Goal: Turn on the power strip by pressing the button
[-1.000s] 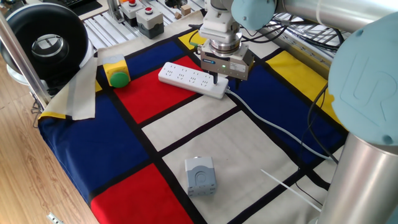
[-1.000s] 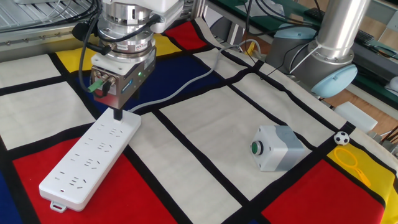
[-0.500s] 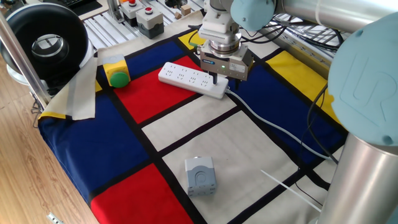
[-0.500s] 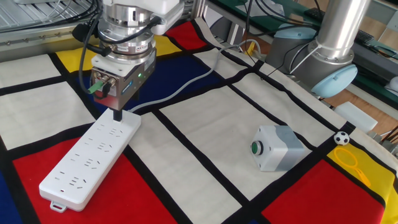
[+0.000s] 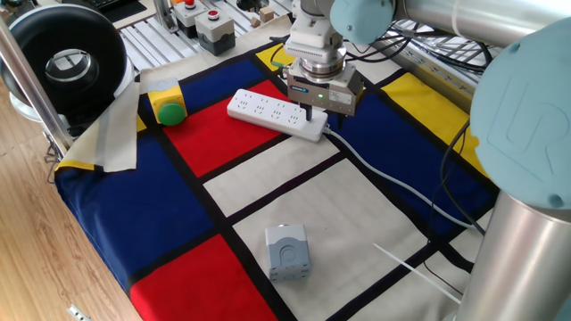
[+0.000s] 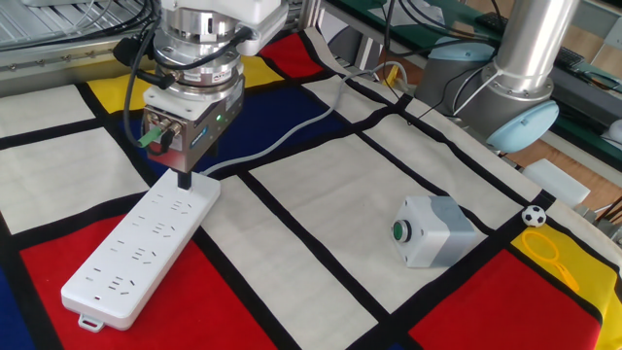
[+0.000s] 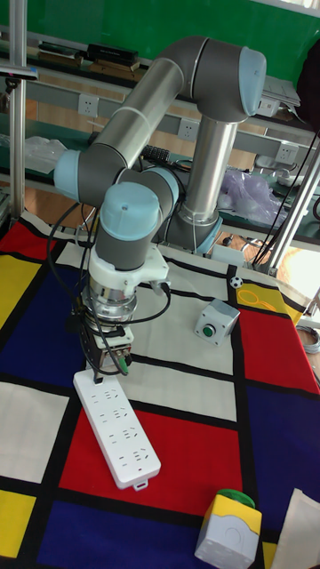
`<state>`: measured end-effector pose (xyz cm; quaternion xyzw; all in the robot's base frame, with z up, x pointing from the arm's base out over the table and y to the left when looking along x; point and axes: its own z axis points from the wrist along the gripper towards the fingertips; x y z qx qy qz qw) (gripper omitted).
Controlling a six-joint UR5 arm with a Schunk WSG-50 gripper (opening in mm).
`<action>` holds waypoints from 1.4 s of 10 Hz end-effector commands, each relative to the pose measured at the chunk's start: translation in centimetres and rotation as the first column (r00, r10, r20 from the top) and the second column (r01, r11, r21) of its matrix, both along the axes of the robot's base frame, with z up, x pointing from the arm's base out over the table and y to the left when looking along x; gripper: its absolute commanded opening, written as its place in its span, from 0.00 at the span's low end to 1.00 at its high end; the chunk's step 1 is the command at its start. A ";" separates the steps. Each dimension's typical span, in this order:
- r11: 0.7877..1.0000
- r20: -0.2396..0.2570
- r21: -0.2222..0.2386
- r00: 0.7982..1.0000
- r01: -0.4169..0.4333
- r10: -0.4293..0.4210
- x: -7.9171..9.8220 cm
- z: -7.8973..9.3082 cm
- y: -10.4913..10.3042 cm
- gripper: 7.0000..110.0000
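The gripper (image 6: 183, 179), finger state unclear, stood directly above the button at the cable end of the power strip (image 6: 141, 250), which stretched lengthwise away from it

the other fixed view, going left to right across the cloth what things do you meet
power strip → gripper, its tip on the strip's cable end → grey button box → small black-and-white ball

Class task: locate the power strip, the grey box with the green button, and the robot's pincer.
power strip (image 6: 136, 258): other fixed view, top face.
grey box (image 6: 445, 226): other fixed view, upper face.
pincer (image 6: 183, 180): other fixed view, dark tip.
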<state>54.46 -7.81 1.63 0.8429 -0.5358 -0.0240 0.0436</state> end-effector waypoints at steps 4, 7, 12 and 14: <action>1.000 0.003 0.002 1.000 0.007 -0.007 0.2 0.0 0.1 0.57; 1.000 0.005 0.003 1.000 0.008 -0.008 0.2 0.0 0.2 0.57; 1.000 0.003 -0.001 1.000 0.010 -0.010 0.2 0.0 0.1 0.57; 1.000 0.006 -0.003 1.000 0.010 -0.010 0.3 -0.1 0.1 0.57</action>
